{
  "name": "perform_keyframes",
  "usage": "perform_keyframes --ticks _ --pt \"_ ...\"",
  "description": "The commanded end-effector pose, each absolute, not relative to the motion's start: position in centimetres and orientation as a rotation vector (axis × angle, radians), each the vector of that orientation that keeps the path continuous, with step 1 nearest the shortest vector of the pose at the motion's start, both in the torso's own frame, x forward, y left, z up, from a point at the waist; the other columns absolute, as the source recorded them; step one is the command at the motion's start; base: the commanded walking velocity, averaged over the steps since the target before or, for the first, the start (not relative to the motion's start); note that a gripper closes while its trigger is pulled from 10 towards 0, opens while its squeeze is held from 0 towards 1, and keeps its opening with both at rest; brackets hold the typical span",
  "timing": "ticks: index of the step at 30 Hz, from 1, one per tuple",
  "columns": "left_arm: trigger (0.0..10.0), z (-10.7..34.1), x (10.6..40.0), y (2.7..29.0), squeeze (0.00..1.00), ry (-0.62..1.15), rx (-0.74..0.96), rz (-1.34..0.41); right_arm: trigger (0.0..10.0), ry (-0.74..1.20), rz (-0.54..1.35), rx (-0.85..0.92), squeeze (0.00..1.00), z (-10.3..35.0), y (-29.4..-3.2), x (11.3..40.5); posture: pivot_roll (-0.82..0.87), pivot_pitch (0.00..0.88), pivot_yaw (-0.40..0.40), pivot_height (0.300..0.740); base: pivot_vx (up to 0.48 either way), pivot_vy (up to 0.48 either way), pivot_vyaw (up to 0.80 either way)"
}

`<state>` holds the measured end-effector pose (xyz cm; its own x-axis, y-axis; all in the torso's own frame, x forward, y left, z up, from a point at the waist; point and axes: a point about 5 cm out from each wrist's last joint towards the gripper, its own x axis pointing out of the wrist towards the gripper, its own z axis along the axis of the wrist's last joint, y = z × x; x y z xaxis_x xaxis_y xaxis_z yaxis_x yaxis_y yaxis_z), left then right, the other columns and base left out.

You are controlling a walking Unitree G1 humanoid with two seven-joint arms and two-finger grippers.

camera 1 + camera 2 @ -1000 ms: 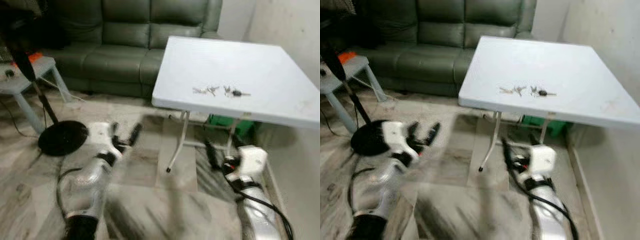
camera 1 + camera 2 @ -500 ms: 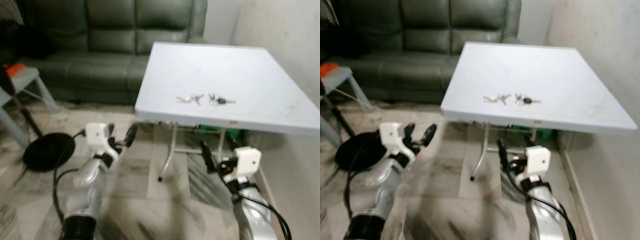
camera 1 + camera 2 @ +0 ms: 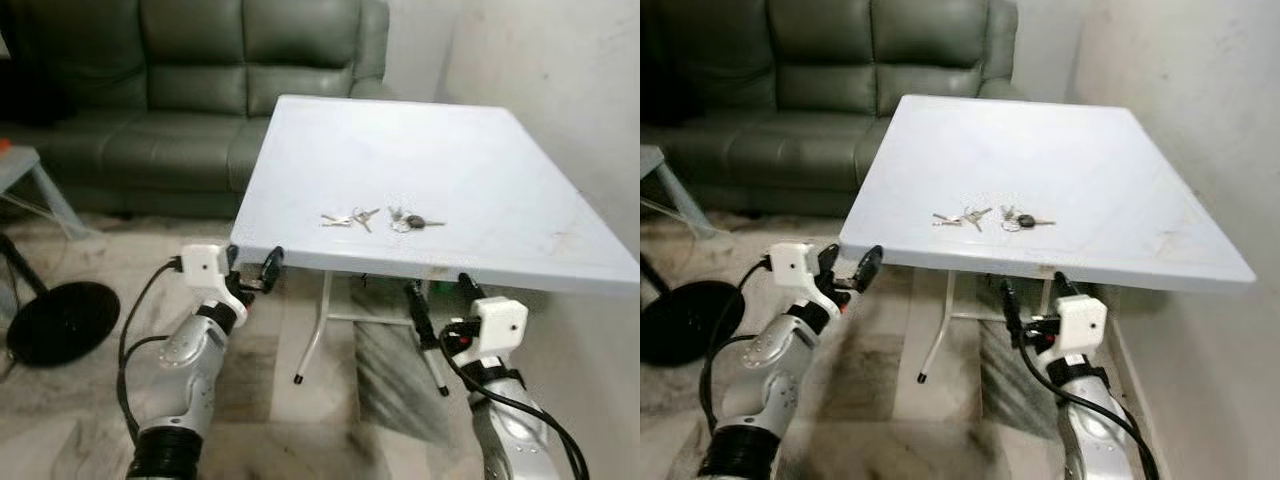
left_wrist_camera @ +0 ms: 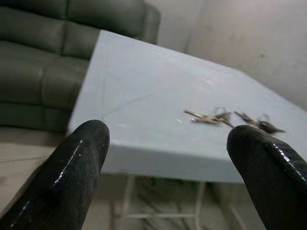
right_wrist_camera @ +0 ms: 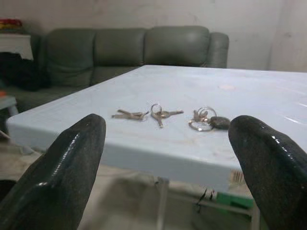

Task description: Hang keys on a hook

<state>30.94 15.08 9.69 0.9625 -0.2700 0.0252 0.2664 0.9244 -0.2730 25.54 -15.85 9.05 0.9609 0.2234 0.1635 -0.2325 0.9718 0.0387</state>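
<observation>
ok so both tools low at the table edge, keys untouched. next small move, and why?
Probably move the right tool forward over the table edge and reach toward the black-headed key bunch. Both tools are open and above tabletop level, the left tool too; the keys lie flat near the front edge, nearer the right arm. No hook is in view yet.

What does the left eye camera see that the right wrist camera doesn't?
Extra in the left eye view: the left gripper, open by the white table, and a black round base on the floor. Extra in the right wrist view: a white shelf beyond the green sofa. Shared: the keys on the table, the sofa, the open right gripper.
</observation>
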Motion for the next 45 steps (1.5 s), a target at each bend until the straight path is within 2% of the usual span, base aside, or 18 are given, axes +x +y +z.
perform_keyframes --ticks 1,32,45 --pt "10.0 10.2 31.2 13.8 0.00 -0.001 -0.282 -0.310 10.0 -0.172 0.211 0.041 0.00 9.4 -16.8 25.6 -0.04 0.000 -0.030 0.740 0.326 0.000 0.00" --pt "10.0 9.9 31.1 13.6 0.00 0.003 -0.301 -0.294 10.0 -0.164 0.240 0.025 0.00 9.5 -16.8 25.5 -0.04 0.000 -0.048 0.740 0.317 0.000 0.00" --pt "10.0 9.7 30.8 12.4 0.00 0.012 -0.289 -0.317 10.0 -0.158 0.300 -0.036 0.00 10.3 -18.0 27.2 -0.03 0.000 -0.053 0.740 0.000 0.000 0.00"
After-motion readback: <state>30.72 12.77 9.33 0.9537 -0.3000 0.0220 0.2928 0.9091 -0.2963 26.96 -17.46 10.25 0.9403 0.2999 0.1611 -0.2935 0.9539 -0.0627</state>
